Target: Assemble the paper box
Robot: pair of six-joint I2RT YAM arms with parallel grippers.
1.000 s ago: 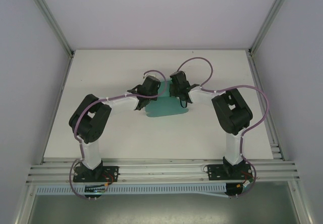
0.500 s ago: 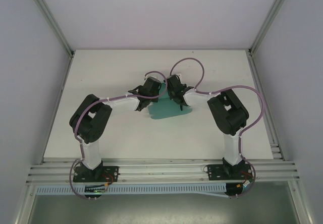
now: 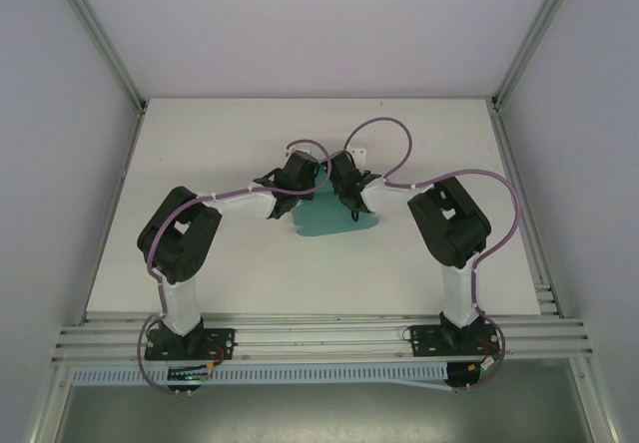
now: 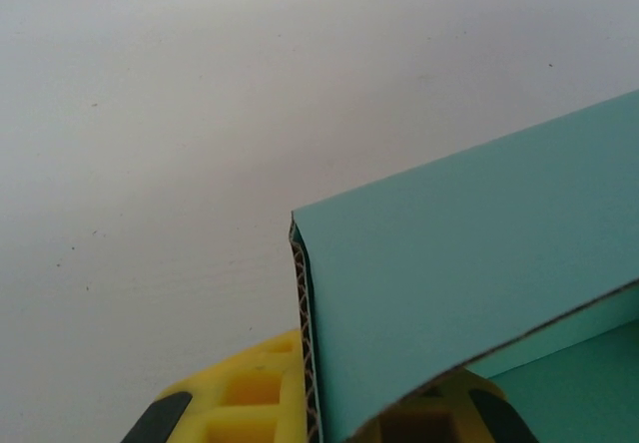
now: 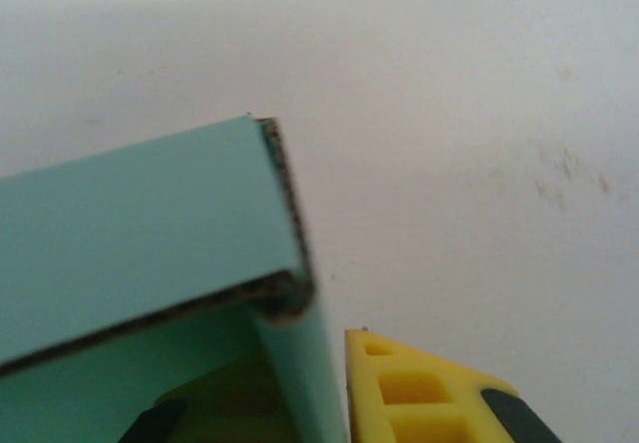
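Left gripper (image 4: 339,408) clamps a raised wall of the paper box (image 4: 469,263) while right gripper (image 5: 315,403) straddles a folded corner, grip unclear, apparently steadying walls for assembly.

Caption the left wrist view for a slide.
Left gripper pinches a raised corrugated wall of the teal paper box over the white table.

paper box (image 3: 335,225) | teal corrugated card, part-folded (far walls upright) | lying centre of table (image 3: 220,154)
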